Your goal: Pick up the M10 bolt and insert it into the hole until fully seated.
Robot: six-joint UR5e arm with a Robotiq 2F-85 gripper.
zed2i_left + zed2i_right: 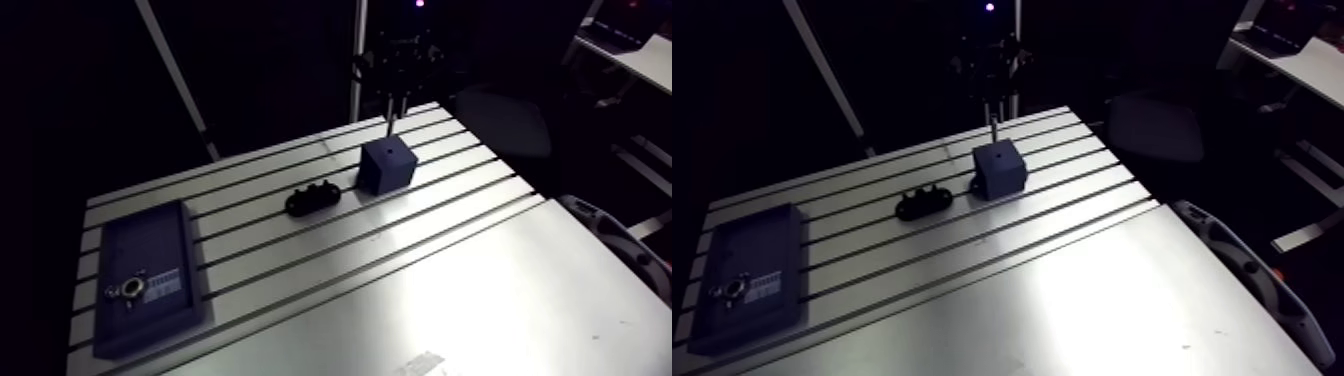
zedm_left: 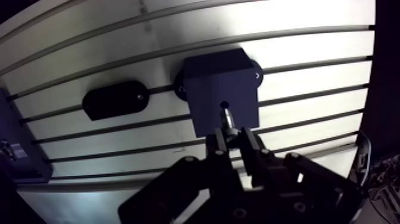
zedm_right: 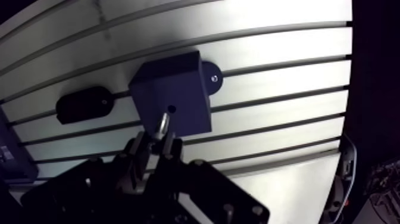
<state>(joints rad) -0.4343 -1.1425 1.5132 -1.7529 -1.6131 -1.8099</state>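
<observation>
A dark blue block [image 1: 388,165] with a small hole [image 2: 224,105] in its top face stands on the slotted table [image 1: 450,290]. My gripper [image 2: 236,136] hangs right over it, shut on a metal M10 bolt [image 2: 228,120]. The bolt points down and its tip sits just beside the hole, above the block's top face. In the arm view the gripper [image 1: 397,98] is a dark shape behind the block, with the bolt [image 1: 994,130] showing as a thin bright pin above the block [image 1: 1000,168].
A black oval holder [image 1: 313,198] lies on the table beside the block. A dark blue tray [image 1: 145,275] with a metal part [image 1: 130,291] rests near the table's left end. A curved grey object [image 1: 1252,275] sits off the table's right edge.
</observation>
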